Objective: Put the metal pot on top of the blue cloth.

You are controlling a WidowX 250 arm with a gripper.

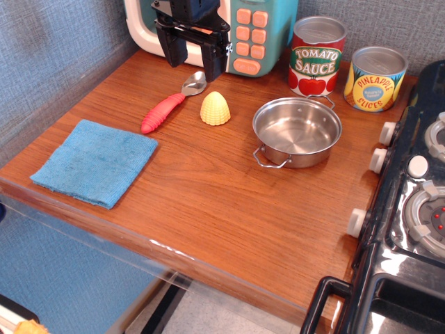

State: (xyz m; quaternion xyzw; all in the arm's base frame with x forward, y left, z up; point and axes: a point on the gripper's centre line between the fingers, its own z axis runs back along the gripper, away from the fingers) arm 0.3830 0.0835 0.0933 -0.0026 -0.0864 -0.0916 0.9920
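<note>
The metal pot (297, 131) is shallow, round and shiny, with two thin wire loop handles. It stands empty on the wooden table, right of centre. The blue cloth (95, 161) lies flat near the table's front left corner, well apart from the pot. My gripper (192, 57) is black and hangs at the back of the table in front of the toy microwave, above the spoon's bowl. Its two fingers stand apart and hold nothing. It is far from both the pot and the cloth.
A spoon with a red handle (167, 108) lies between gripper and cloth, and a yellow corn piece (215, 108) between gripper and pot. A tomato sauce tin (317, 56) and pineapple tin (375, 78) stand behind the pot. A toy microwave (257, 31) is at the back; a toy stove (410, 202) borders the right.
</note>
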